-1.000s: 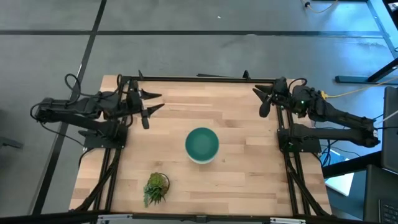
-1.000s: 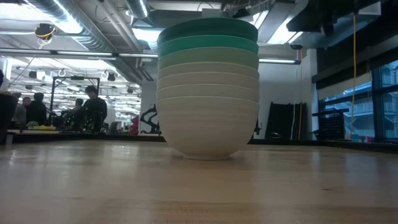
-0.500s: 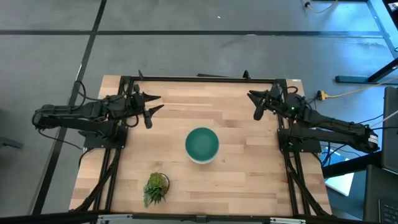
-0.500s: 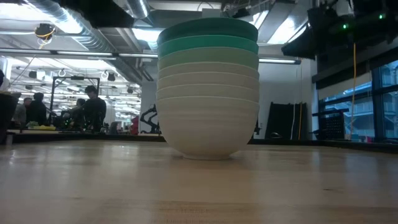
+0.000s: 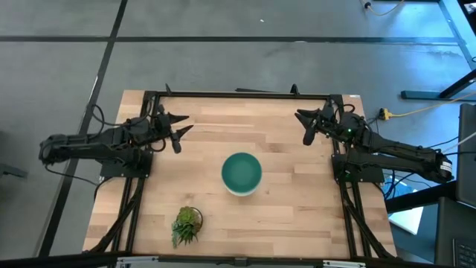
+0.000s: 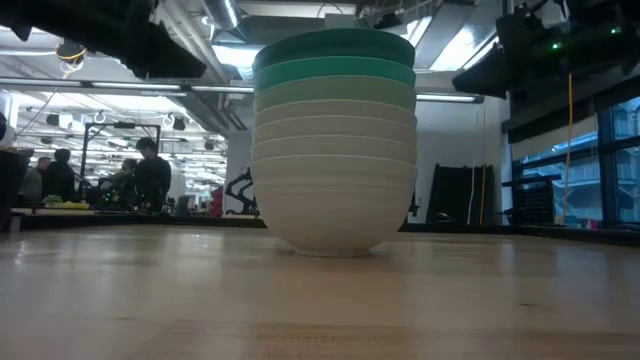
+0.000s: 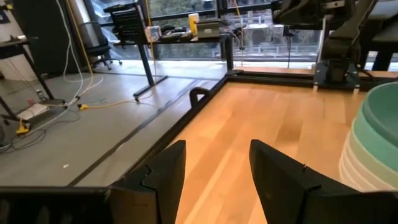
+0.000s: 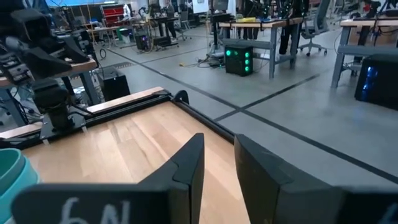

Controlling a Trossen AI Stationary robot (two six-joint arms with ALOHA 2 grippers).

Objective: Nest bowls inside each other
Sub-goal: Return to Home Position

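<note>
Seven bowls [image 5: 242, 173] sit nested in one stack near the middle of the table [image 5: 290, 216] in the high view, where only the dark teal top bowl shows from above. A potted plant [image 5: 187, 225] stands well apart from the stack, toward the picture's lower left. The left gripper [image 5: 178, 128] hangs over the left part of the table with its fingers spread and nothing between them. The right gripper [image 5: 305, 126] hangs over the right part in the same way, parted and empty. Both are well apart from the stack. In the low view the stack stands upright on the wood: four white bowls at the bottom, then a pale mint one, a teal one and a darker teal one on top, their rims level. People [image 6: 150, 172] show in the room behind, and dark arm parts fill the upper corners. In the left wrist view that arm's two fingers [image 7: 165, 171] stand wide apart over bare wood, with the side of the stack at the picture's edge. In the right wrist view the fingers [image 8: 186, 168] have a narrower gap with nothing in it, and a teal rim shows at the edge.
</note>
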